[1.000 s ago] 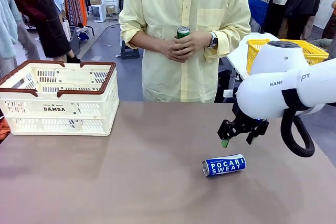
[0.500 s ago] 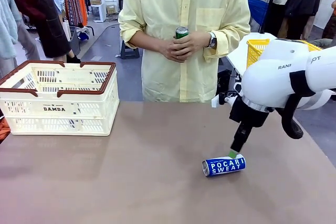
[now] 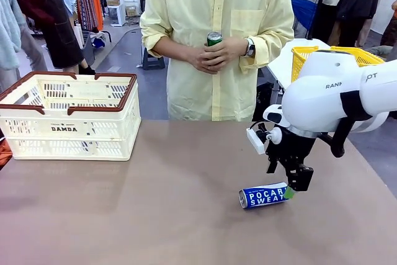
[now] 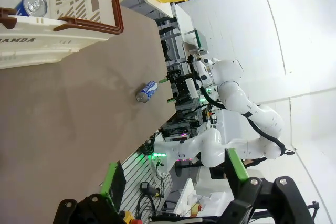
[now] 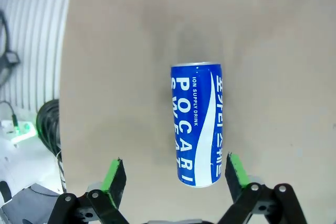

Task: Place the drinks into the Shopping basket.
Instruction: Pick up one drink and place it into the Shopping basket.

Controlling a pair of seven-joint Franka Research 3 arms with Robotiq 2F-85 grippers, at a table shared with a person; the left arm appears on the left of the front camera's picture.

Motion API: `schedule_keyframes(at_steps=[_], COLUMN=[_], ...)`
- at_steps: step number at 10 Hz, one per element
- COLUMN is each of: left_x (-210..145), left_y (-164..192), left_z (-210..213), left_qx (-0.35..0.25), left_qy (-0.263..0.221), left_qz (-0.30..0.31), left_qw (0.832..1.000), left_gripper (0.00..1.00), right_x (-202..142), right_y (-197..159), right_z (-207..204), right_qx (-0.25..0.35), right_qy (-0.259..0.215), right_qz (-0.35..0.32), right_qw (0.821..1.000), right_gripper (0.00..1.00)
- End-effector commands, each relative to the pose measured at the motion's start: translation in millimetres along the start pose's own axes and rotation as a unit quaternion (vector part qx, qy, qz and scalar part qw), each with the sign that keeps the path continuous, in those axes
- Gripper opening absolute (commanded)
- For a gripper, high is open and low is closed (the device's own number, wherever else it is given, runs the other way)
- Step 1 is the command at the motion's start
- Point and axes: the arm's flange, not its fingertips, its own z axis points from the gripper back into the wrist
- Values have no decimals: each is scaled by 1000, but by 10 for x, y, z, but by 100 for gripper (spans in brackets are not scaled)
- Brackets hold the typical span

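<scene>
One blue can [image 3: 265,195] lies on the desk's [image 3: 155,215] near right in the front view, the right hand [image 3: 291,185] spread wide at its right end and the Shopping basket [image 3: 68,130] far left; left wrist view: left hand [image 4: 176,179] wide, second blue can [image 4: 30,4] inside that basket; right wrist view: blue can between the right hand's spread fingers [image 5: 114,181].

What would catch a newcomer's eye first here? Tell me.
A blue Pocari Sweat can lies on its side on the table's right, the open right gripper flanking one end. Across the table a person holds a green can; the cream shopping basket stands far left.
</scene>
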Motion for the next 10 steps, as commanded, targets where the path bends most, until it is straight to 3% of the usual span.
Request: schedule_keyframes(at_steps=[1,2,4,10], left_x=[-21,-21,-21,-21], left_y=[-15,-15,-15,-15], left_z=[20,20,20,20], left_qx=[1,1,1,1], left_qy=[2,2,2,2], left_qz=[2,2,2,2], left_qw=[1000,1000,1000,1000], left_gripper=[100,100,100,100], right_x=[7,41,56,-9], right_y=[0,-15,-134,-220], right_z=[1,-52,-286,-823], right_qx=[0,-15,-43,-18], right_qy=[0,30,30,19], right_qz=[-2,-19,-8,7], right_qw=[1000,999,999,1000], right_gripper=[100,100,100,100])
